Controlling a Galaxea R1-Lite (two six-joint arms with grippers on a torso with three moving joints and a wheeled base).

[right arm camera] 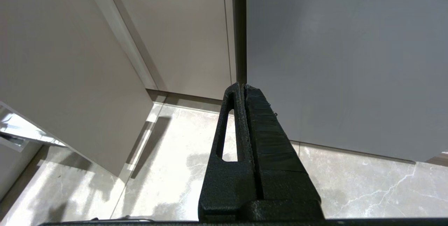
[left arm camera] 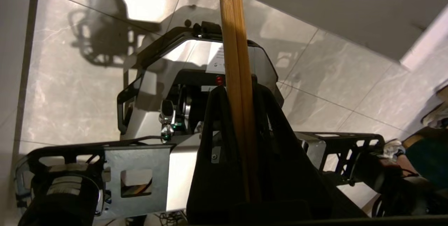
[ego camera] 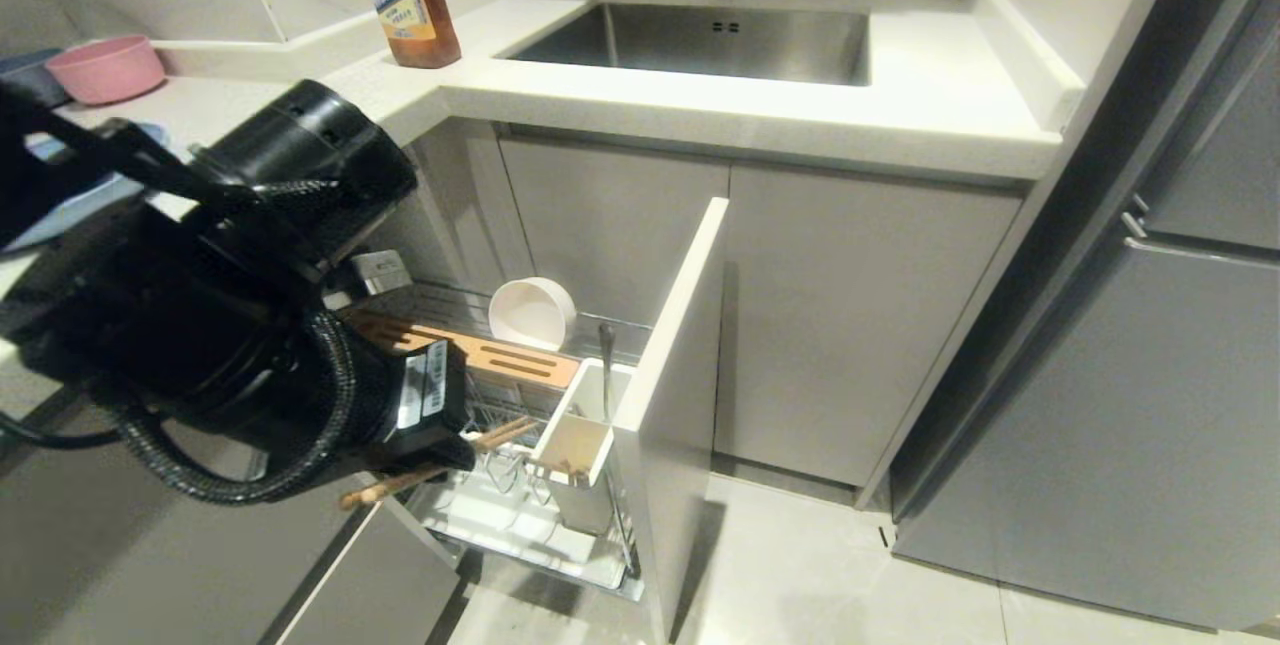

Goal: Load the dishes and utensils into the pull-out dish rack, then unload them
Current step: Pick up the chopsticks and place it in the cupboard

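Left claw (left arm camera: 241, 89) clenched on the chopsticks (left arm camera: 238, 79), held above the pull-out dish rack (ego camera: 530, 515). Bowl (ego camera: 530, 313) and spoon (ego camera: 606, 365) sit in the rack. Right claw (right arm camera: 243, 93) closed, empty.

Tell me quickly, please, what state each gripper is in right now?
Left gripper: shut on the chopsticks, above the pull-out dish rack.
Right gripper: shut, holding nothing.
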